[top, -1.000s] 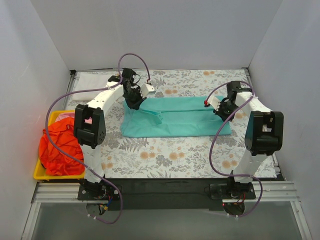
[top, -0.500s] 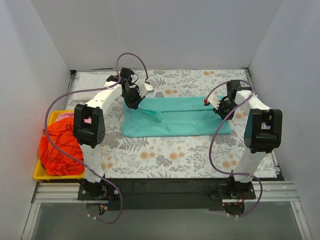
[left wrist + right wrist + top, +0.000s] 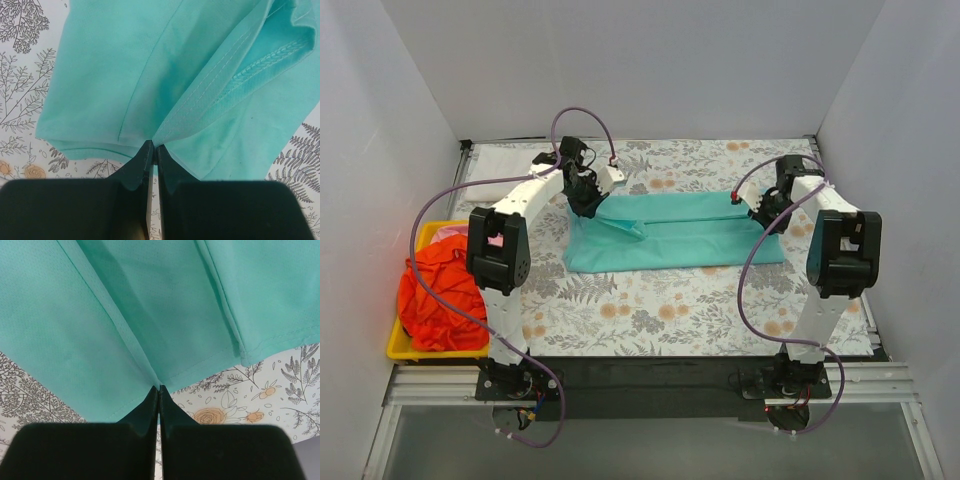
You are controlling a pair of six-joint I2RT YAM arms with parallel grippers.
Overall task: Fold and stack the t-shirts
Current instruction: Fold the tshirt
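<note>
Since both arms bite cloth at once, step: judged to be a lengthwise fold of the teal-green t-shirt (image 3: 670,235), with both ends carried together so the edge comes over straight.
Teal-green t-shirt: lies as a long band on the desk's floral tablecloth (image 3: 650,310), well to the right of the yellow tray (image 3: 400,350), and looks already doubled along its length.
Left gripper (image 3: 151,150): pressed together on a pinch of the shirt end nearer the tray, beside a stitched seam; cloth fans out from the tips.
Right gripper (image 3: 159,390): pinching the shirt end farthest from the tray, close to the hem.
Orange-red t-shirt (image 3: 440,295): heaped unfolded in the tray, spilling over its rim.
Pink t-shirt (image 3: 450,232): a sliver at the tray's far side.
Risk: unequal lifting could skew the crease.
</note>
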